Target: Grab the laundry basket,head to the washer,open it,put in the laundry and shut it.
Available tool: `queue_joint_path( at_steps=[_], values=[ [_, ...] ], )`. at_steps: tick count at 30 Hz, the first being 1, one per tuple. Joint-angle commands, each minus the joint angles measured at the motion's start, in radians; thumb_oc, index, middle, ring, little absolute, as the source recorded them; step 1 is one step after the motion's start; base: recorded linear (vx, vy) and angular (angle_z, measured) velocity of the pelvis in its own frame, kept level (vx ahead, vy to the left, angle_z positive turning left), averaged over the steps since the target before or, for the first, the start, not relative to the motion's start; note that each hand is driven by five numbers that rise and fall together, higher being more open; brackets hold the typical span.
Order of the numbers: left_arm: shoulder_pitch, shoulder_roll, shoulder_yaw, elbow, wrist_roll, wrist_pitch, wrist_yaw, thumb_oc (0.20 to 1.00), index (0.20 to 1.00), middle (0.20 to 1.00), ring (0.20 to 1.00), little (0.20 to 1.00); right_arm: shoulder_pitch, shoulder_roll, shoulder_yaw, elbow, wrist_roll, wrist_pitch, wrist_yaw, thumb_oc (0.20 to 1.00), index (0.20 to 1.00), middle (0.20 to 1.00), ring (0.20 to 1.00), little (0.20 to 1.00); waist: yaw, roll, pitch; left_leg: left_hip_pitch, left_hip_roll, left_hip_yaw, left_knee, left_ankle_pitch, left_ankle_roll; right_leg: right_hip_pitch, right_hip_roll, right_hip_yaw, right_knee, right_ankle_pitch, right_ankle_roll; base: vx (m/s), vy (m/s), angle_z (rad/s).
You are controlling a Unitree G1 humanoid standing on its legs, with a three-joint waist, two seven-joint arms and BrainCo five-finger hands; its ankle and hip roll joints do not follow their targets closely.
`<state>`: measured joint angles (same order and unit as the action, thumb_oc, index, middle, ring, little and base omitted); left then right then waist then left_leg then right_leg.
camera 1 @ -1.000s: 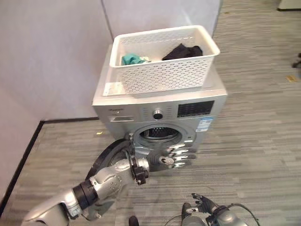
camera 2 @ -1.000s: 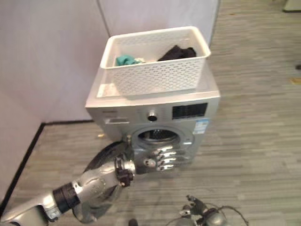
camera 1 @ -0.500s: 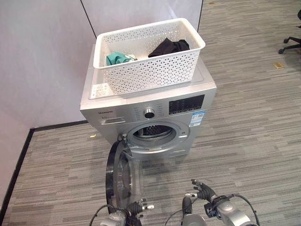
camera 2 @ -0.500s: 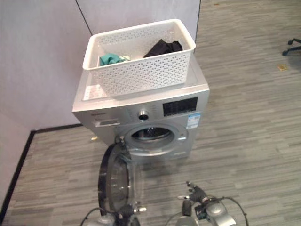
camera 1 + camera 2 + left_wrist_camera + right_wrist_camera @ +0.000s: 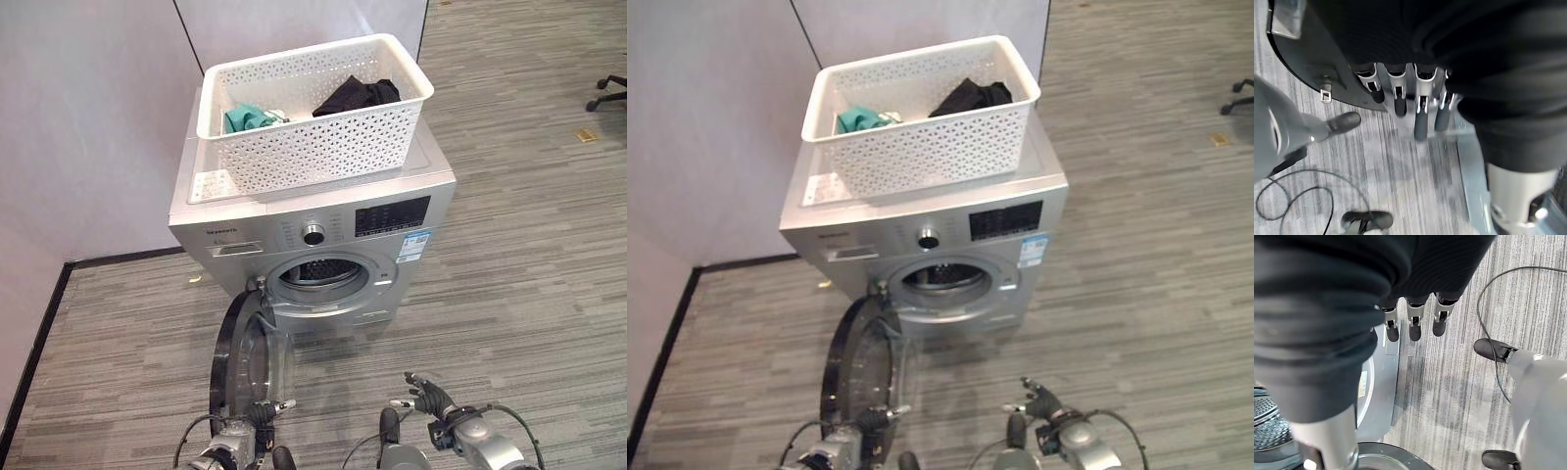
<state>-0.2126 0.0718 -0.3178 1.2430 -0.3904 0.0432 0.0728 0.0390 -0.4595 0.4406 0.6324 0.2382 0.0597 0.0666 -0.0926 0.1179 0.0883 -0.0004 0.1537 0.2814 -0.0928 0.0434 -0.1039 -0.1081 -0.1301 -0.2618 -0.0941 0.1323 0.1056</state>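
The silver washer [image 5: 294, 230] stands against the wall. Its round door [image 5: 240, 357] is swung wide open to the left, so the drum opening [image 5: 318, 272] is bare. The white perforated laundry basket [image 5: 313, 147] rests on the washer's top. Inside it lie a teal cloth [image 5: 245, 118] and a black cloth [image 5: 358, 95]. My left hand [image 5: 260, 415] hangs low beside the door's lower edge, its fingers [image 5: 1421, 110] relaxed and holding nothing. Low to the right of the door, my right hand [image 5: 431, 396] is open, its fingers [image 5: 1414, 325] straight and empty.
Grey partition walls [image 5: 88, 117] close off the back and left, with a black baseboard [image 5: 39, 333] along the floor. An office chair's base [image 5: 612, 86] and a small tan item [image 5: 586, 135] sit on the striped carpet far right.
My left arm has dropped from in front of the drum opening down to the floor side of the door. The camera has shifted. The right hand has stayed low.
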Motion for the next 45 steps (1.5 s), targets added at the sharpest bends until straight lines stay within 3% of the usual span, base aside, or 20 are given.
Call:
queue_joint_path(
  at_steps=[1, 12, 26, 34, 41, 45],
  values=[
    [-0.068, 0.050, 0.034, 0.058, 0.045, -0.054, 0.065, 1.000, 1.000, 1.000, 1.000, 1.000, -0.012, 0.044, -0.023, -0.043, -0.014, -0.043, -0.006, 1.000, 1.000, 1.000, 1.000, 1.000, 0.011, -0.074, 0.023, -0.013, -0.039, -0.078, 0.006, -0.038, 0.022, 0.052, -0.035, -0.012, 0.007, -0.097, 0.024, 0.01, -0.014, 0.03],
    [-0.003, 0.133, 0.167, 0.071, 0.051, -0.068, 0.101, 1.000, 1.000, 1.000, 1.000, 1.000, 0.030, 0.032, -0.056, -0.061, -0.016, -0.061, -0.002, 1.000, 1.000, 1.000, 1.000, 1.000, 0.029, -0.082, 0.013, -0.010, -0.033, -0.085, 0.006, -0.041, 0.015, 0.070, -0.032, -0.021, 0.007, -0.109, 0.025, 0.01, -0.001, 0.04],
    [0.056, 0.153, 0.134, -0.059, 0.038, -0.111, 0.123, 1.000, 1.000, 1.000, 1.000, 1.000, 0.051, 0.064, -0.063, -0.008, 0.004, -0.074, -0.015, 1.000, 1.000, 1.000, 1.000, 1.000, 0.049, -0.082, 0.000, 0.009, -0.031, -0.097, 0.006, -0.045, 0.012, 0.108, -0.030, -0.037, 0.007, -0.128, 0.023, 0.00, 0.000, 0.01],
    [0.082, 0.161, 0.165, -0.088, 0.012, -0.122, 0.133, 1.000, 1.000, 1.000, 1.000, 1.000, 0.052, 0.062, -0.082, -0.012, 0.006, -0.077, -0.025, 1.000, 1.000, 1.000, 1.000, 1.000, 0.056, -0.088, -0.016, 0.036, -0.026, -0.090, 0.006, -0.054, 0.014, 0.131, -0.028, -0.032, 0.007, -0.135, 0.023, 0.01, 0.006, 0.04],
    [0.141, 0.177, 0.204, -0.176, -0.018, -0.136, 0.135, 1.000, 1.000, 1.000, 1.000, 1.000, 0.049, 0.038, -0.140, -0.089, 0.010, -0.093, -0.049, 1.000, 1.000, 1.000, 1.000, 1.000, 0.065, -0.098, -0.022, 0.092, -0.034, -0.059, 0.006, -0.075, 0.039, 0.147, -0.033, 0.016, 0.007, -0.125, 0.031, 0.03, 0.085, -0.11],
    [0.199, 0.184, 0.225, -0.288, -0.041, -0.156, 0.140, 1.000, 1.000, 1.000, 1.000, 1.000, 0.043, 0.028, -0.212, -0.170, -0.024, -0.116, -0.103, 1.000, 1.000, 1.000, 1.000, 1.000, 0.069, -0.103, -0.016, 0.089, -0.066, -0.041, 0.075, -0.139, 0.079, 0.132, -0.061, 0.066, 0.019, -0.100, 0.048, -0.01, 0.190, -0.33]
  ],
)
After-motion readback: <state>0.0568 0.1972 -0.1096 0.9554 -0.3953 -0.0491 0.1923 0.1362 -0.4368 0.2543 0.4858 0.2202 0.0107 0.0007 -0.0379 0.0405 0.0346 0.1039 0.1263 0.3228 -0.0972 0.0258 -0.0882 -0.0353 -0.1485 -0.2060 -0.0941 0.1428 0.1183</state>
